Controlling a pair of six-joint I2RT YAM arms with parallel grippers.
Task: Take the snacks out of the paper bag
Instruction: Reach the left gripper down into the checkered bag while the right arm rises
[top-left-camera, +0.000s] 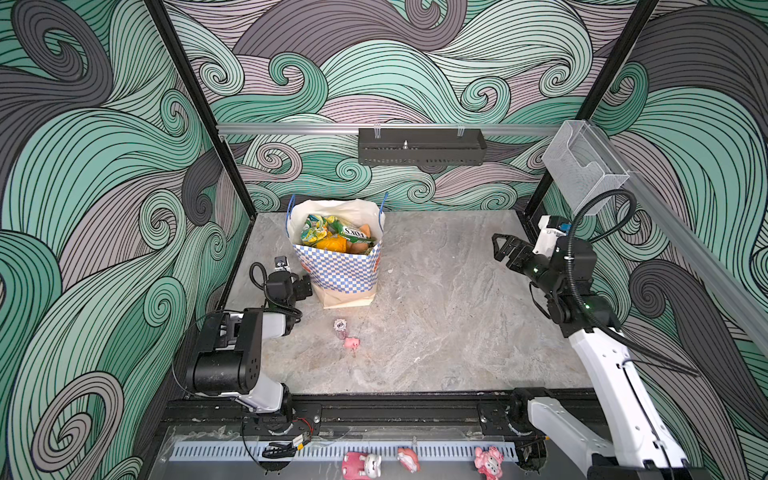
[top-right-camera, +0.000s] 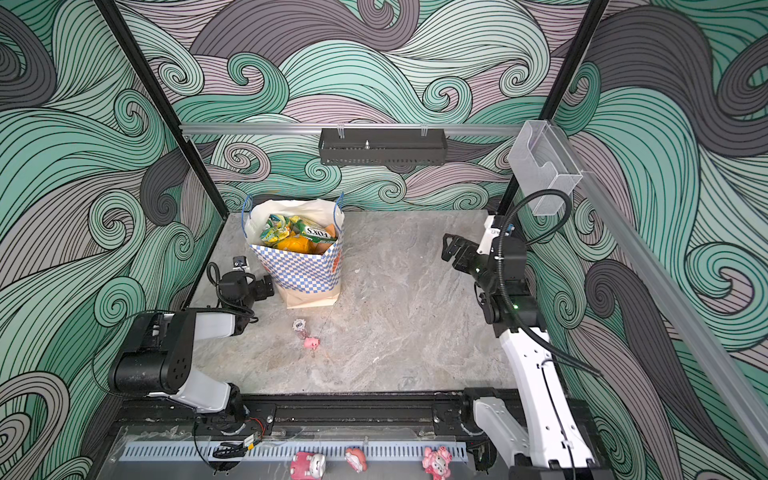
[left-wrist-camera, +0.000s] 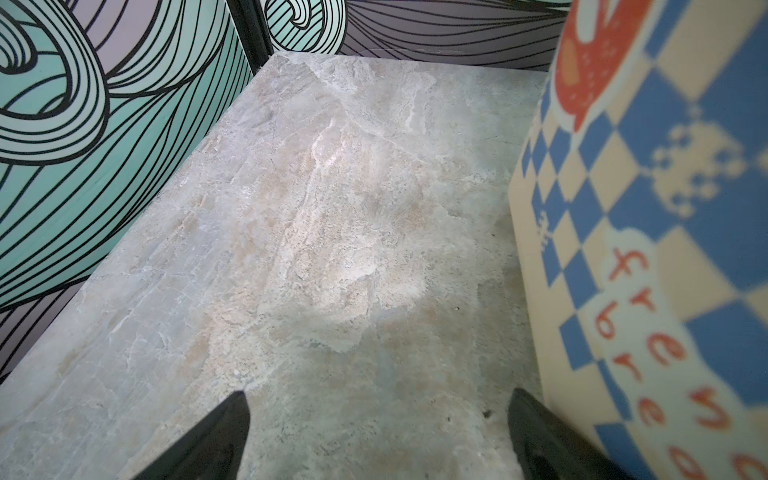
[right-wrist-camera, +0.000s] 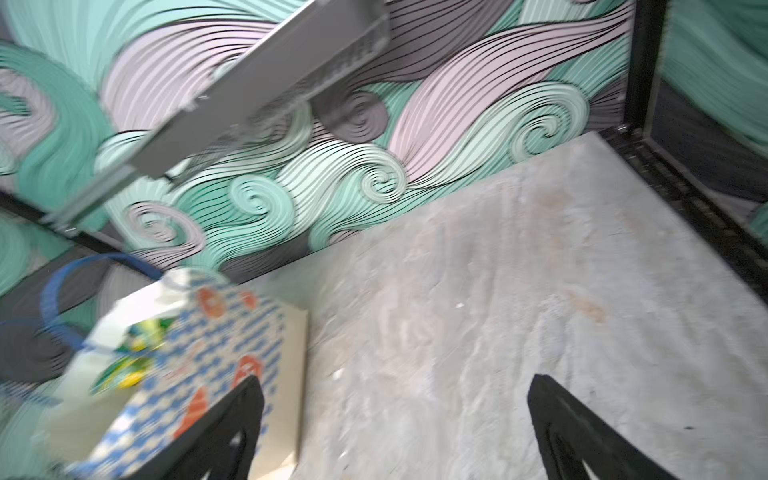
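Note:
The paper bag (top-left-camera: 341, 274) (top-right-camera: 303, 272) stands upright at the back left of the stone table, its mouth open. Snacks (top-left-camera: 337, 236) (top-right-camera: 297, 235) fill its top: green-yellow FOX'S pouches and orange-yellow bags. My left gripper (top-left-camera: 305, 286) (top-right-camera: 268, 287) sits low beside the bag's left wall, open and empty. In the left wrist view the left gripper (left-wrist-camera: 378, 409) frames bare table, with the paper bag (left-wrist-camera: 648, 216) just past one finger. My right gripper (top-left-camera: 500, 248) (top-right-camera: 449, 248) hovers open well right of the bag. The blurred right wrist view shows the right gripper (right-wrist-camera: 395, 388), the paper bag (right-wrist-camera: 232, 332) and snacks (right-wrist-camera: 137, 349).
A tiny white-capped bottle (top-left-camera: 340, 327) and a pink pig figurine (top-left-camera: 352, 343) lie in front of the bag. More pink figurines (top-left-camera: 362, 465) rest on the front rail. A black tray (top-left-camera: 422, 146) hangs on the back wall, a clear box (top-left-camera: 584, 166) at the right.

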